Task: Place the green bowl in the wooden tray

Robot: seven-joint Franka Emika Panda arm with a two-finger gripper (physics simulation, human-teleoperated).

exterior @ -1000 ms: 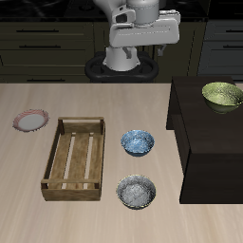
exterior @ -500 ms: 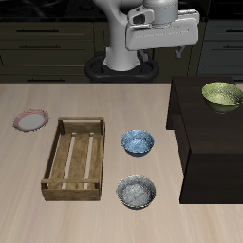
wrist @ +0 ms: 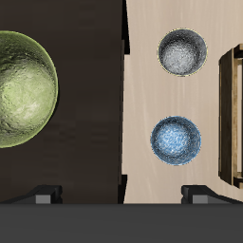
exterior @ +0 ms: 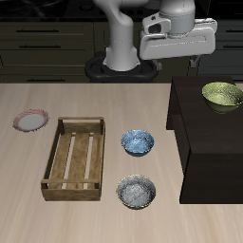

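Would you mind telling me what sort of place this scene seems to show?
Most likely a simulated kitchen: dark drawer cabinets line the back, and a pale wooden table carries the light-blue bowl, the wooden tray and a small pink-rimmed plate.

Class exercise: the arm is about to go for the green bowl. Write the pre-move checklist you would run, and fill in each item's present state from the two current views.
1. The green bowl sits upright on the dark raised block, nothing in it: ok.
2. The hand is empty: ok, nothing shows between its fingertips.
3. The hand is open wide enough for the rim: cannot tell; only the fingertips show.
4. The hand is above the bowl: not ok, the bowl lies off to one side in the wrist view.
5. The wooden tray is free to receive it: ok, only slats show.
6. The light-blue bowl and the grey speckled bowl are outside the tray: ok.
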